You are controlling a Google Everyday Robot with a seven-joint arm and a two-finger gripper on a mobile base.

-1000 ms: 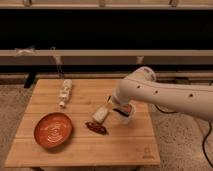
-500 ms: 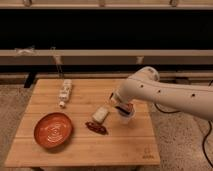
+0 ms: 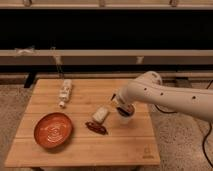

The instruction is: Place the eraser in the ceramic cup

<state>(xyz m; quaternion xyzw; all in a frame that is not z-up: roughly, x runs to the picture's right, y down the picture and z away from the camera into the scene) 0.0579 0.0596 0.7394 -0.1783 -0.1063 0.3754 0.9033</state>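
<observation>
While I watch from my end, the white arm (image 3: 170,97) reaches in from the 3 o'clock side and bends down over the wooden worktop (image 3: 80,145). Its pincer (image 3: 121,105) sits right of the worktop's centre, directly over the ceramic cup (image 3: 125,117) — the dark tip is still well above the cup's mouth. The pincer is slightly open, though whether it is still opening I cannot tell; it shows only as a dark mass above the rim. A dark patch at the cup's opening may be the eraser, yet I cannot separate it from the pincer itself, so I cannot say for certain where the eraser is.

At about 9 o'clock from the cup, just beside it, lies a pale white block (image 3: 100,115), tilted on a diagonal. Touching or nearly touching its lower end is a dark red elongated object (image 3: 96,128), lying flat toward 7 o'clock of the cup. Well apart, near the 8 o'clock corner of the worktop, rests an orange bowl (image 3: 53,130) with a ring pattern inside. Up toward 10 o'clock — near the far edge — lies a pale slender object (image 3: 64,92), lengthwise front to back; I cannot make out what it is.
</observation>
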